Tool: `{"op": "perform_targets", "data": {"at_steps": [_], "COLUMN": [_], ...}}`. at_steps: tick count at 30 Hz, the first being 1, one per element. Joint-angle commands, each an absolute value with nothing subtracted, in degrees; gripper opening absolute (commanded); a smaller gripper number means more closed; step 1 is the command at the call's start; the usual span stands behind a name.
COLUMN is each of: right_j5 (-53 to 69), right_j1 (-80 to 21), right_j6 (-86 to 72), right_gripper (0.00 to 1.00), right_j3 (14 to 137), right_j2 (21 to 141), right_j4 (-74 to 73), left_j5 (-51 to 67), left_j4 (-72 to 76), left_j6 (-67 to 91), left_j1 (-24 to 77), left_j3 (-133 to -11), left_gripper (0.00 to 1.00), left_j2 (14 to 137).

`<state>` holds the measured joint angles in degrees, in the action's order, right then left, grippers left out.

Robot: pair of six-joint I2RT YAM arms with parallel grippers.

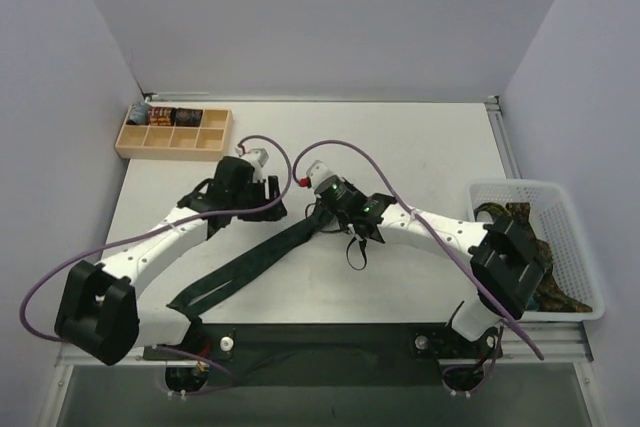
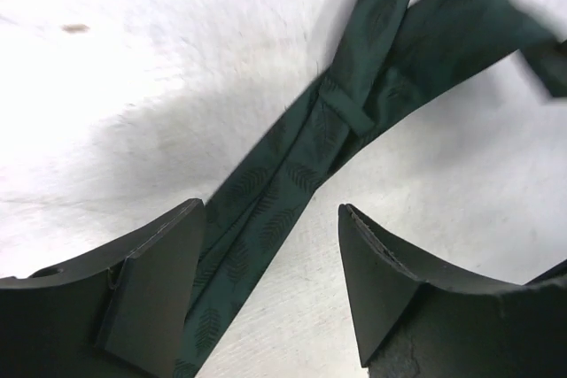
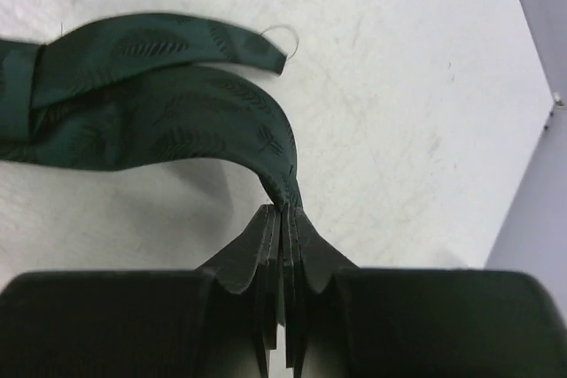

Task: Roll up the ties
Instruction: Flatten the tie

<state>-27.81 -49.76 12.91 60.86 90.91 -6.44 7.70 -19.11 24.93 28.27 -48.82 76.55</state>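
A white table (image 1: 420,137) filled the overhead view, with two white robot arms reaching inward from its near edge. A white mesh basket (image 1: 515,185) sat at the table's right edge holding patterned ties (image 1: 558,292) in a loose heap, likely waiting their turn. At the far left corner sat a wooden tray (image 1: 170,152) with divided compartments. Small dark rolls (image 1: 160,115) filled all but the right compartment of its back row, too small to identify with certainty. A dark green tie (image 1: 255,259) lay flat and diagonal across the middle of the table, its folded middle toward the left arm's base and both its ends at the right gripper. The right gripper (image 3: 285,214) was closed tight on a curled fold of the tie near the narrow end, lifting that part off the table, probably to start the first turn of the roll. The tie's thin tip lay free just beyond it. The left gripper (image 2: 270,219) hovered well above the table with its jaws apart, on the far side of the tie and clamping nothing.
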Motion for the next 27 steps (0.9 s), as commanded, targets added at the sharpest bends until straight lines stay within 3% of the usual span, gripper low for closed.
{"op": "perform_targets", "data": {"at_steps": [1, 7, 10, 15, 22, 27], "right_j5": [-40.8, -38.3, -32.3, -21.9, -11.0, -7.3], "right_j1": [-53.3, -59.0, -60.6, -60.7, -48.5, -36.5], "right_j6": [18.4, 8.0, 3.6, -4.6, -22.6, -31.4], "right_gripper": [0.0, 0.04, 0.21, 0.35, 0.38, 0.37], "right_j3": [54.6, 50.7, 51.1, 53.3, 48.5, 44.3], "right_j2": [91.8, 94.0, 93.1, 91.1, 78.3, 75.9], "right_j4": [-2.3, -6.9, -12.5, -18.9, -18.2, -14.1], "left_j5": [8.0, 4.8, 2.4, -1.8, -2.8, -2.0], "left_j4": [-19.6, -22.9, -24.8, -26.8, -27.3, -27.2], "left_j6": [26.2, 26.7, 27.1, 25.8, 24.3, 24.6], "left_j1": [25.1, 22.2, 21.0, 20.4, 20.3, 20.2], "left_j3": [-47.0, -42.8, -41.5, -41.6, -41.5, -40.8], "left_gripper": [0.73, 0.73, 0.73, 0.73, 0.73, 0.73], "left_j2": [69.4, 61.6, 59.5, 59.7, 59.3, 60.0]}}
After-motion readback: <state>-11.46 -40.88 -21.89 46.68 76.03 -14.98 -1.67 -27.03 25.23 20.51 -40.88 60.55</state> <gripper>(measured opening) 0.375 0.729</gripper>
